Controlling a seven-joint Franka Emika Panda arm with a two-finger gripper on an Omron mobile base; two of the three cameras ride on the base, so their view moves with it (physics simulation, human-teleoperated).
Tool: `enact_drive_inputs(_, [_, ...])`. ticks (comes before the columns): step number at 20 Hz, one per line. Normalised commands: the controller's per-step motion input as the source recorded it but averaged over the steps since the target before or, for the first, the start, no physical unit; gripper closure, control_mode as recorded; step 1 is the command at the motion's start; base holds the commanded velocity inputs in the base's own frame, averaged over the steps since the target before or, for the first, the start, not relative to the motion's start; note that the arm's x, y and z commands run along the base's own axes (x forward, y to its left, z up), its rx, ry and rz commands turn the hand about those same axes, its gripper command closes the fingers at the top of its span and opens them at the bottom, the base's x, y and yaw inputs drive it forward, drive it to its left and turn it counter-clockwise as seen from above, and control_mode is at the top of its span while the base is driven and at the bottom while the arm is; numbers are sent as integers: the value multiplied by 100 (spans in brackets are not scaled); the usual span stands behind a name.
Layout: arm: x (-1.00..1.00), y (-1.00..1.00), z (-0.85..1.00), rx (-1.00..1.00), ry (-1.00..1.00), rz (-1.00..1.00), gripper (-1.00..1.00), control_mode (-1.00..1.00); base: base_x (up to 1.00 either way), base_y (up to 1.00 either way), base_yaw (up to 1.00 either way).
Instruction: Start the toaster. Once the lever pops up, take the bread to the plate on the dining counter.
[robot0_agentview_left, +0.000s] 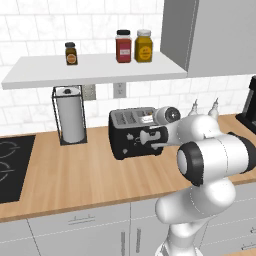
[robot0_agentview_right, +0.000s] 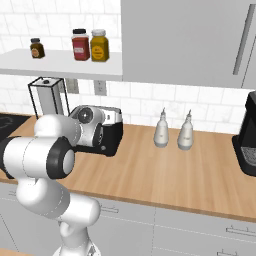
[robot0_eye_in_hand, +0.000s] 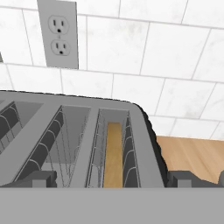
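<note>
We hover our gripper (robot0_eye_in_hand: 112, 179), jaws wide apart, over the toaster (robot0_agentview_left: 136, 132). Its rightmost slot holds the bread (robot0_eye_in_hand: 113, 153). We judge waiting for the lever to pop up comes next.

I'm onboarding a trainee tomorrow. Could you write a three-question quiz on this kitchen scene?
1. True or false: the bread sits inside a slot of the toaster.
2. How many jars stand on the shelf? A two, B three, C five.
3. Fill in: left of the toaster in the left base view stands a ____ holder.

Key: 1 true; 2 B; 3 paper towel.
</note>
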Motion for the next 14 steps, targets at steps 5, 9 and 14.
enact_drive_inputs(5, [0,0,0,0,0,0,-100,-100,0,0,0])
enact_drive_inputs(9, [0,0,0,0,0,0,-100,-100,0,0,0])
enact_drive_inputs(14, [0,0,0,0,0,0,-100,-100,0,0,0])
